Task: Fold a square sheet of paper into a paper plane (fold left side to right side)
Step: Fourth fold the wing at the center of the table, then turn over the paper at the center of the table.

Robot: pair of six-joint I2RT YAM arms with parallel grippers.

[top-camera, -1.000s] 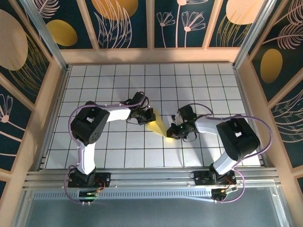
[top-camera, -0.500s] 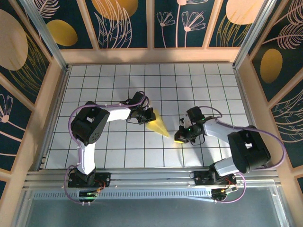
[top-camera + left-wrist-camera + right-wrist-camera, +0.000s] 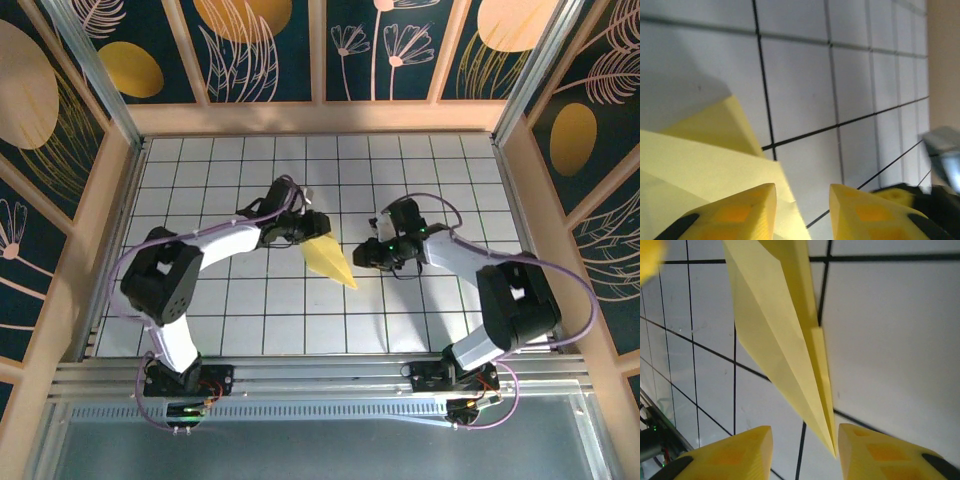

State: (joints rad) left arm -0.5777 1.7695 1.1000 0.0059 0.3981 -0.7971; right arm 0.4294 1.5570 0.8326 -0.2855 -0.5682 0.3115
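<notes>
**Both grippers spread at the folded plane**

Your left gripper [image 3: 802,192] has its yellow fingers [image 3: 735,212] spread, pinching nothing. The wide tail end of the pale-yellow, narrow pointed paper plane [image 3: 328,258] lies just beyond them. Your right gripper [image 3: 805,436] is spread too, with the plane's sharp nose reaching into the gap and neither finger clamping it. The plane lies on the white gridded table [image 3: 400,180], between the two grippers.

Bright even light, soft grey shadows, wrist views blurred at close range
</notes>
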